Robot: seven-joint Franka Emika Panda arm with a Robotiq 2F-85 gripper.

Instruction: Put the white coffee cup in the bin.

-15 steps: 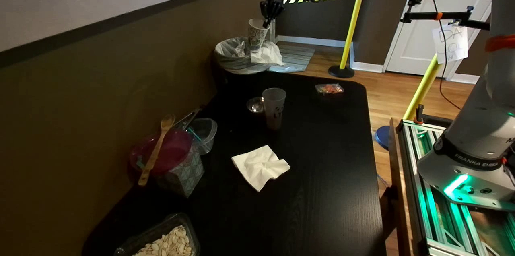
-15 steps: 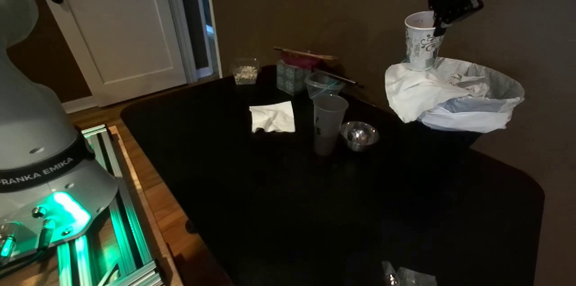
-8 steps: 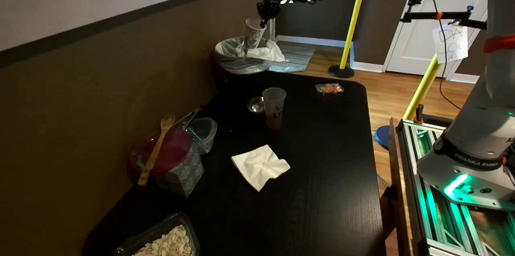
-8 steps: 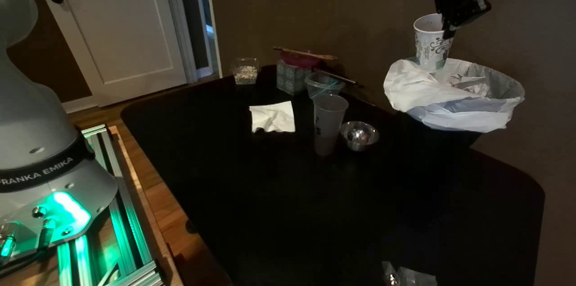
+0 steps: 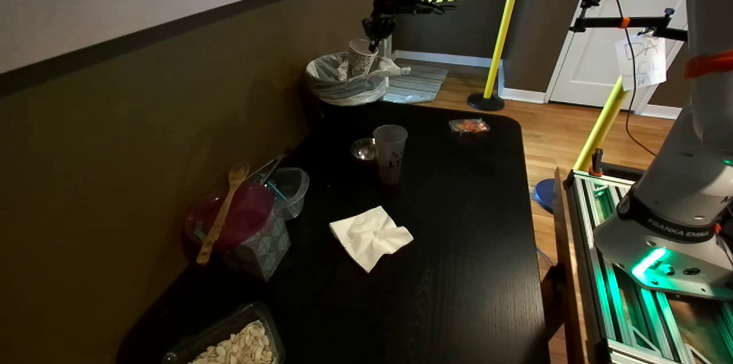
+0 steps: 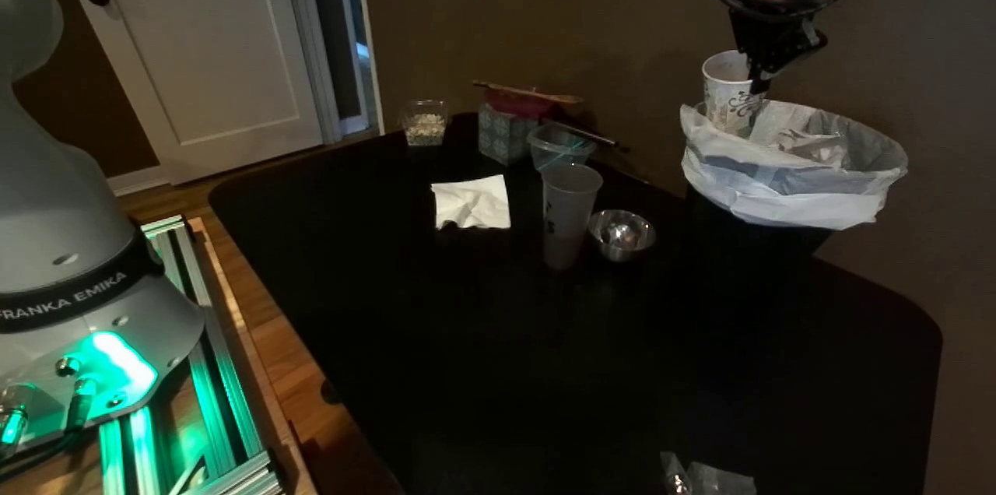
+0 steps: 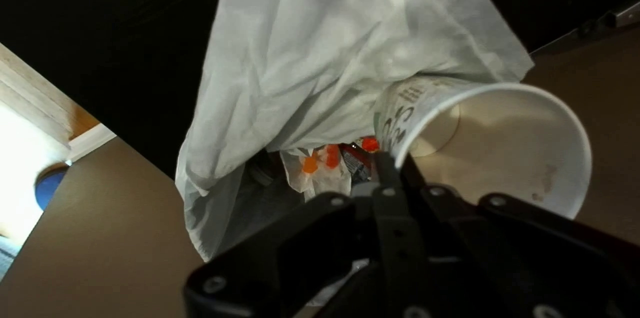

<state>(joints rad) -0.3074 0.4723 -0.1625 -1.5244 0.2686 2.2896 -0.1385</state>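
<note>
Overall, the black table (image 6: pixel 545 339) occupies most of the lower frame in both exterior views. The Franka Emika arm (image 5: pixel 676 181) is mounted at the right edge of an exterior view, with a green light (image 5: pixel 649 261) on its base. The round waste bin (image 6: pixel 766 240) stands at the right side of an exterior view; a pale, crinkled plastic liner (image 6: pixel 801 199) is folded over its rim. The Robotiq gripper (image 7: pixel 398 164) extends from the bottom edge of the wrist view and points down over the bin. A patterned box (image 6: pixel 502 137) is above the center of an exterior view, a magenta dish (image 5: pixel 246 218) over it and a wooden spoon (image 5: pixel 221 216) across the dish. A creased white napkin (image 5: pixel 372 236) lies near the center of both exterior views. The frosted plastic cup (image 6: pixel 572 215) stands upright on the table. The white coffee cup (image 6: pixel 724 102) is held at the bin: the two gripper fingers pinch its wall at the rim, its opening faces upward, and its lower part is within the bin mouth, hidden behind the near edge of the liner. The metal bowl (image 6: pixel 622 238) rests just beside the frosted plastic cup.
</note>
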